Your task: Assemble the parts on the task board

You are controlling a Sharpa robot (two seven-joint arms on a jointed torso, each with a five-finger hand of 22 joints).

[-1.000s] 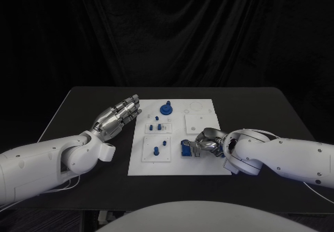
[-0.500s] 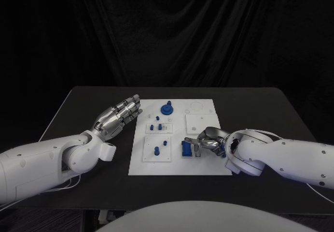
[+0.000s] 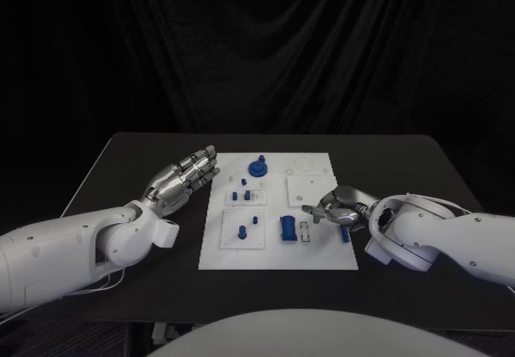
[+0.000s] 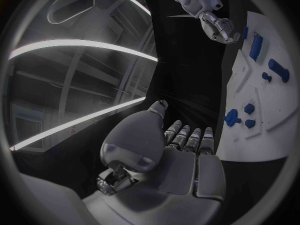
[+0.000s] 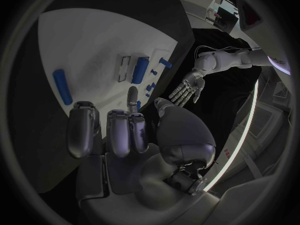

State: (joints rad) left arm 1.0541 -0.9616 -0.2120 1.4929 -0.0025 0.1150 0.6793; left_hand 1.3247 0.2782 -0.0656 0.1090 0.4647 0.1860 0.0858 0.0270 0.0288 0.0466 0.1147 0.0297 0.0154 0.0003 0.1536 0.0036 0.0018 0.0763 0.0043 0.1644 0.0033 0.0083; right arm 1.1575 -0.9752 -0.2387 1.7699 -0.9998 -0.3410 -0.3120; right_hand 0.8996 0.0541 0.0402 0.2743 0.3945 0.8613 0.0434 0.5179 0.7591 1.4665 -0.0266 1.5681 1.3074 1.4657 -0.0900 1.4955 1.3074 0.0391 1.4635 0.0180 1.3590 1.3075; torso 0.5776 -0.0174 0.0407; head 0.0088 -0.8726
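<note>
The task board [image 3: 322,256] lies in the middle of the black table [image 3: 408,160]. The right hand [image 3: 339,210] hovers over the board's right edge, fingers curled and holding nothing — a blue cylinder [image 3: 289,227] lies flat on the board just beside it, and a thin blue rod [image 3: 344,233] lies under the hand's wrist side. The left hand [image 3: 182,179] hangs flat and empty (fingers straight, together) beside the board's left edge. A blue knob [image 3: 257,167] stands near the far edge.
</note>
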